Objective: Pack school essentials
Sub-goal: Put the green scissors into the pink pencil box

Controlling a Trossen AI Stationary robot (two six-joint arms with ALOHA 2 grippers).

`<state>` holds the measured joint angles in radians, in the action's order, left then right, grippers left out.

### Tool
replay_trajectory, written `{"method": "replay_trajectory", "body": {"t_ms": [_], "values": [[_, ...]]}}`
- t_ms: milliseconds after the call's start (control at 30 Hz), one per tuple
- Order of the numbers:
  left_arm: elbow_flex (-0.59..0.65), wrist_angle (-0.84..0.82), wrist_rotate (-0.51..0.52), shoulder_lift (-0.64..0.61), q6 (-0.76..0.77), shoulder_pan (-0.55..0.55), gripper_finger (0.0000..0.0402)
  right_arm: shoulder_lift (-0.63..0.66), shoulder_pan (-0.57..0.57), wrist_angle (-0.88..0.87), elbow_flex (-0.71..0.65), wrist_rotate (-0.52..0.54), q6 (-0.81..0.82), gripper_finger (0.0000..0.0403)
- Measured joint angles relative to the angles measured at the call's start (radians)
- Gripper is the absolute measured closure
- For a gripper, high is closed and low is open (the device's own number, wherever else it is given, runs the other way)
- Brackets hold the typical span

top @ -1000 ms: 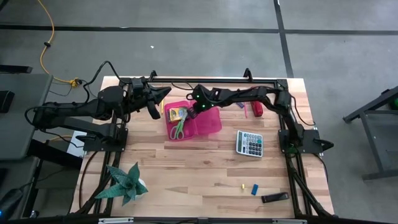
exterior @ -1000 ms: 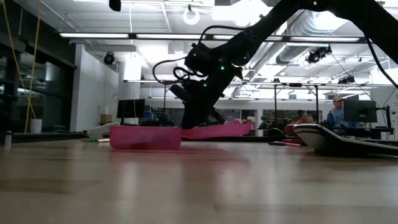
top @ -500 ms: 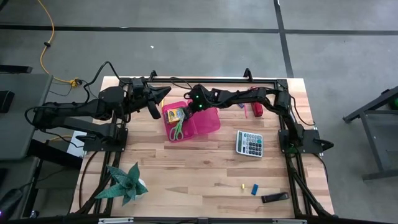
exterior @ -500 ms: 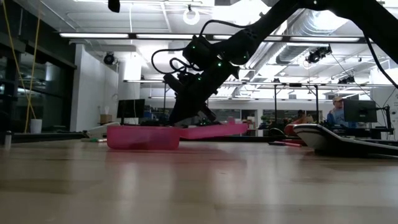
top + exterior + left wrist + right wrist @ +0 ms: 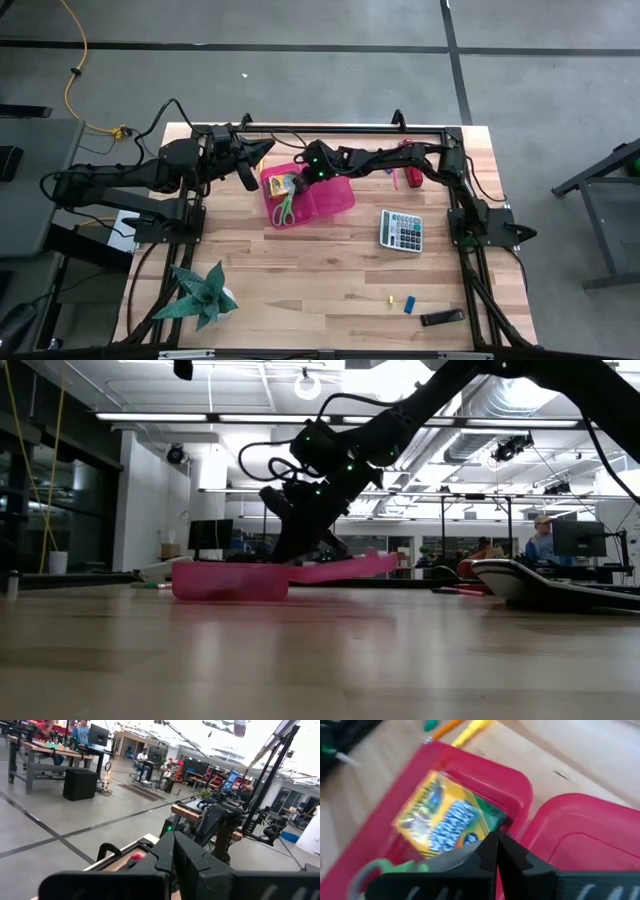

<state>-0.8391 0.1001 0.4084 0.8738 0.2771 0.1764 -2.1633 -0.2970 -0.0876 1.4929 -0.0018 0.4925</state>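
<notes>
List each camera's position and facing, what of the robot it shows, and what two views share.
High: overhead, straight down on the table; both arms show.
Low: at tabletop height, facing the room; right arm drops to the pink case.
Left wrist: on the left arm, facing the room past the shut left gripper.
Right wrist: looking down past the shut right gripper at the crayon box.
Shared: high and right wrist views show the crayon box.

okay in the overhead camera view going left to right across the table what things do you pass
Green plant → left claw → pink case holding the crayon box and scissors, with the right claw shut over it → red stapler → black object.
</notes>
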Motion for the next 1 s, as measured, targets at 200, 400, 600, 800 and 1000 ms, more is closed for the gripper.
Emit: {"method": "replay_trajectory", "body": {"t_ms": [200, 400, 600, 800, 1000], "values": [[0.000, 0.000, 0.000, 0.000, 0.008, 0.000, 0.0401, -0.002, -0.002, 0.053, -0.001, 0.028, 0.000, 0.0403], [0.000, 0.000, 0.000, 0.000, 0.008, 0.000, 0.0401, -0.002, 0.002, 0.062, -0.002, 0.003, -0.023, 0.0403], [0.000, -0.062, 0.004, 0.000, 0.013, 0.000, 0.0401, 0.020, 0.010, -0.011, -0.002, -0.043, -0.091, 0.0403], [0.000, -0.160, 0.007, 0.000, 0.079, 0.000, 0.0401, 0.043, 0.045, -0.034, -0.002, -0.059, -0.157, 0.0403], [0.000, -0.172, 0.007, 0.006, 0.090, 0.000, 0.0401, 0.006, 0.069, -0.050, -0.002, 0.026, -0.157, 0.0403]]}}
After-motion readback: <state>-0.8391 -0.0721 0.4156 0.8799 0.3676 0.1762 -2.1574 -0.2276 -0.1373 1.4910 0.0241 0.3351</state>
